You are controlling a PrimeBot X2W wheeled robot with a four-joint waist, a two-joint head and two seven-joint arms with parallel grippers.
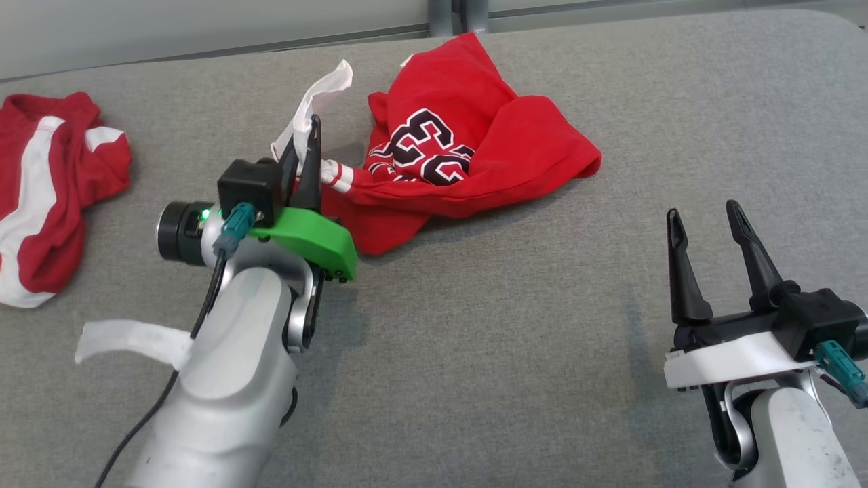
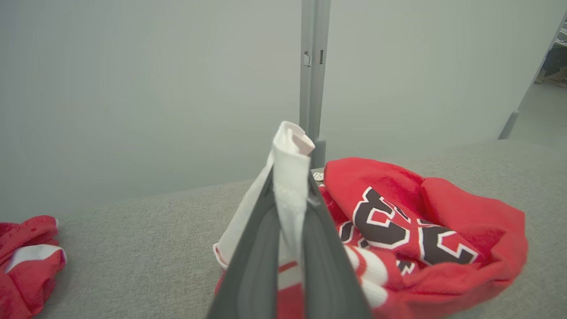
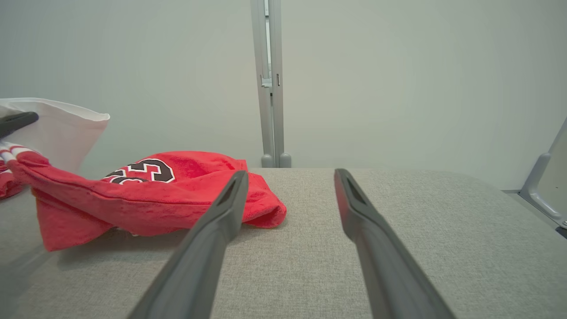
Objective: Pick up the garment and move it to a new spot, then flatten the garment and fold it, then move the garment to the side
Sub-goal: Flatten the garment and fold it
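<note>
On the grey padded surface (image 1: 515, 352), the red garment (image 1: 475, 156) with black-and-white numbers is lying crumpled near the far edge. The left gripper (image 1: 306, 139) is pinching its white trim (image 1: 319, 95) on the left side, fingers closed tight on the cloth. The white band is sticking up beyond the fingertips, and that side of the cloth is hanging lifted off the surface. The right gripper (image 1: 702, 210) is hovering well apart at the near right, fingers spread wide and gripping nothing. Another red-and-white garment (image 1: 47, 183) is lying bunched at the far left.
</note>
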